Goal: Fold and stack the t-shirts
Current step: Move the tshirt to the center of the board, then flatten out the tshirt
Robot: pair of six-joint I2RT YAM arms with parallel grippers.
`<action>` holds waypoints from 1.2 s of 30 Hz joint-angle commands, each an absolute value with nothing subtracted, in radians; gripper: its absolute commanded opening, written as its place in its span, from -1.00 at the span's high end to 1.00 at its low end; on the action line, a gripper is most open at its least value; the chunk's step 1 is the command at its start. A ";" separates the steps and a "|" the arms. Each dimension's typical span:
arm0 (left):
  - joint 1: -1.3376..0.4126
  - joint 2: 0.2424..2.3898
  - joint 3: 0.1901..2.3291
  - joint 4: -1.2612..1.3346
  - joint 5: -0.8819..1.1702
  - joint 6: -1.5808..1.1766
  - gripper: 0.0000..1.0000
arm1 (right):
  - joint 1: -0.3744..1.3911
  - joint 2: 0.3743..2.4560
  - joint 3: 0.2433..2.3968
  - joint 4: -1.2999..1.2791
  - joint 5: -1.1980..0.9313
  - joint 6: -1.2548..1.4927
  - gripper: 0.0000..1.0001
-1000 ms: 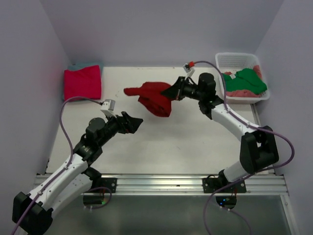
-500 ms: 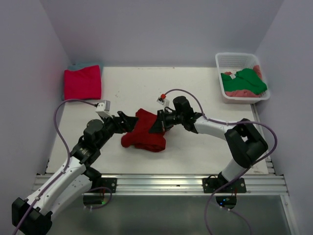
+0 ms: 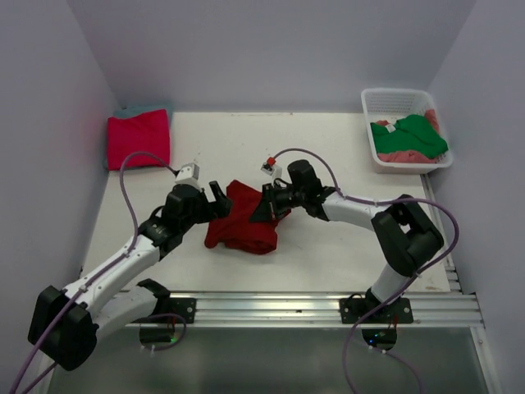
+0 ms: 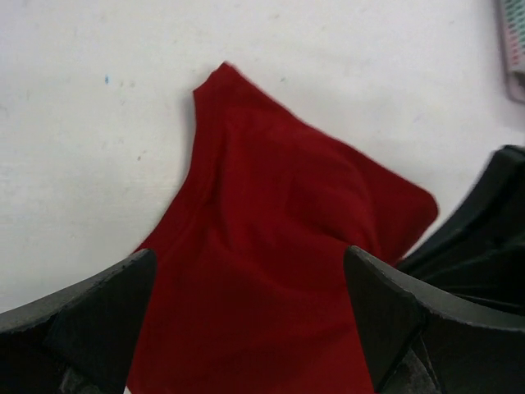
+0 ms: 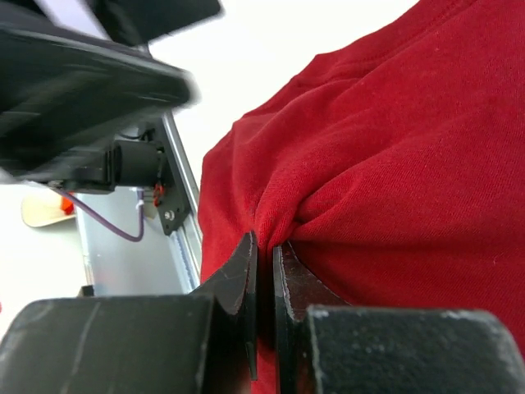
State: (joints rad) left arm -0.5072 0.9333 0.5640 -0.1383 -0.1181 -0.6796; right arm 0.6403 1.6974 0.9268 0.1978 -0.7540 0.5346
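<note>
We have brought the dark red t-shirt (image 3: 246,230) down from upper centre to mid-frame, where it lies crumpled. Our right gripper (image 3: 267,210) stays pinched on its cloth; our left gripper (image 3: 219,199) has moved in, jaws spread, so flattening can begin.

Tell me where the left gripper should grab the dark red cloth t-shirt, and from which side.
Take the dark red cloth t-shirt at its left edge, probably the pointed corner lying flat ahead of the open left gripper, coming down from above. The right gripper is shut on a fold at the right edge, so a left-side grip should let the cloth spread.
</note>
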 commanded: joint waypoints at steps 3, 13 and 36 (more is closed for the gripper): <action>-0.512 1.035 0.560 -0.223 -0.149 -0.761 -1.00 | 0.635 1.618 0.986 0.112 -0.729 0.428 1.00; -0.512 1.144 0.560 -0.293 -0.114 -0.802 -1.00 | 0.634 1.580 0.999 0.025 -0.669 0.361 1.00; -0.514 0.953 0.262 -0.109 0.275 -1.086 -1.00 | 0.581 1.534 0.992 -0.037 -0.615 0.311 1.00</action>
State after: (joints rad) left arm -0.5076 0.9562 0.3080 -0.1692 0.2203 -1.0195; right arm 0.5911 1.5772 0.9668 -0.0807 -0.6178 0.3126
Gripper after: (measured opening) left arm 0.997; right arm 0.052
